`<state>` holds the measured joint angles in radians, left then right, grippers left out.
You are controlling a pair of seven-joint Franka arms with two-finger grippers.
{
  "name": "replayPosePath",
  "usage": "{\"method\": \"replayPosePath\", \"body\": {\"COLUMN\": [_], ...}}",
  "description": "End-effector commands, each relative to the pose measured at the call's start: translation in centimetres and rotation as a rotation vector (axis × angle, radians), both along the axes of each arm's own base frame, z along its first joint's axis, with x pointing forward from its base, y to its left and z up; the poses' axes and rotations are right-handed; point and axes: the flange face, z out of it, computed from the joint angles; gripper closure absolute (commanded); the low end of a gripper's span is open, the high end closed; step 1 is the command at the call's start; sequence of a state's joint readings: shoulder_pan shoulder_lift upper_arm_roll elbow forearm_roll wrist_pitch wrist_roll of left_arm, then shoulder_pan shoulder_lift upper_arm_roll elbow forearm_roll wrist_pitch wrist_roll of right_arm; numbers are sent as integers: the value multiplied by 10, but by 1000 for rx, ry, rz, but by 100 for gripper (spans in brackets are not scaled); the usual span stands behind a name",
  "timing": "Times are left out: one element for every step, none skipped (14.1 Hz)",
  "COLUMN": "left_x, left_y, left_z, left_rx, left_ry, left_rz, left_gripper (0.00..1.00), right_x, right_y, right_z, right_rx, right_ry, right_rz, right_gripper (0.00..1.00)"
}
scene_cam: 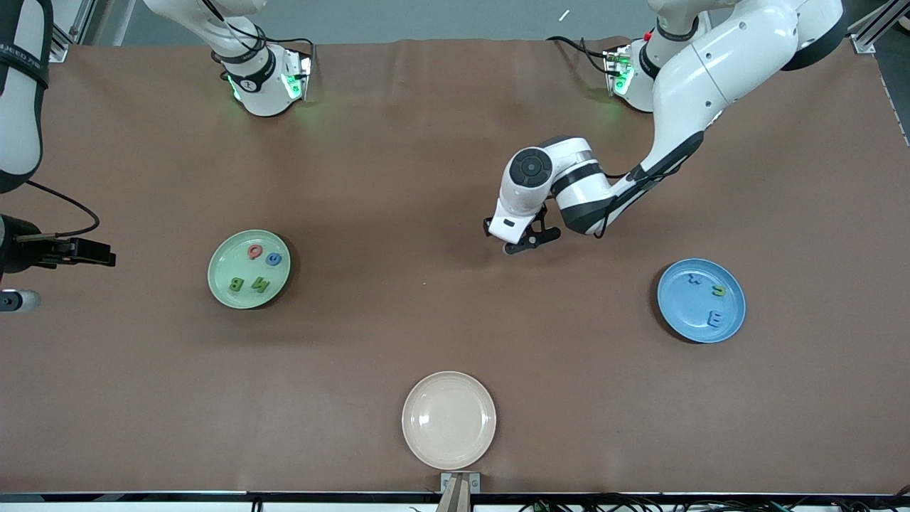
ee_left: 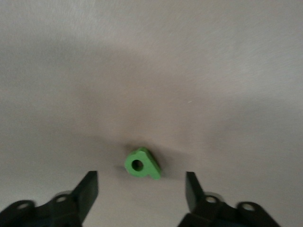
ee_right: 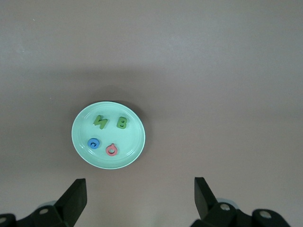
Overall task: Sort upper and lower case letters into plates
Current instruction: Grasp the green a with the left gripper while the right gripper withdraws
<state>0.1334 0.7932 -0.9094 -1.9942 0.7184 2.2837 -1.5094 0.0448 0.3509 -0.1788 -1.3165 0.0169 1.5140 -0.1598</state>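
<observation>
Left end effector [ee_left: 139,189] fingers apart, low over desk [scene_cam: 398,178], green letter [ee_left: 142,163] between fingertips, untouched. Right end effector [ee_right: 139,198] fingers apart, high up to the side of mint plate [ee_right: 135,142].

Left arm reaching from its base out over the middle of the table, wrist bent downward, left hand [scene_cam: 522,245] low over the surface with fingers [ee_left: 87,189] spread apart, gripping nothing. Right hand [ee_right: 139,196] up in the air, fingers spread wide, empty, waiting.
</observation>
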Motion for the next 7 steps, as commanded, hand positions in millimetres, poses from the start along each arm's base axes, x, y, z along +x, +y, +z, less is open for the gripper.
{"method": "replayPosePath", "body": {"left_x": [-6, -5, -5, -6, -5, -4, -2], "left_y": [3, 5, 5, 4, 4, 3, 5], "left_z": [-8, -11, -13, -14, -14, -14, -15], "left_rx": [2, 6, 9, 13, 11, 6, 4], "left_ry": [0, 4, 3, 1, -1, -10, -21], "left_rz": [-18, -13, -16, -20, -18, -21, -27], "left_gripper": [29, 32, 33, 35, 37, 38, 40], "right_x": [-1, -4, -7, -8, -8, -8, -12], "right_y": [1, 0, 0, -8, -9, -7, -4], "right_z": [5, 2, 0, -1, -1, 0, 0], "right_rx": [0, 3, 20, 22, 21, 24, 29], "right_ry": [9, 31, 54, 54, 51, 51, 58], "right_rz": [9, 5, 0, -12, -14, -10, -16], "right_gripper": [0, 0, 0, 0, 0, 0, 0]}}
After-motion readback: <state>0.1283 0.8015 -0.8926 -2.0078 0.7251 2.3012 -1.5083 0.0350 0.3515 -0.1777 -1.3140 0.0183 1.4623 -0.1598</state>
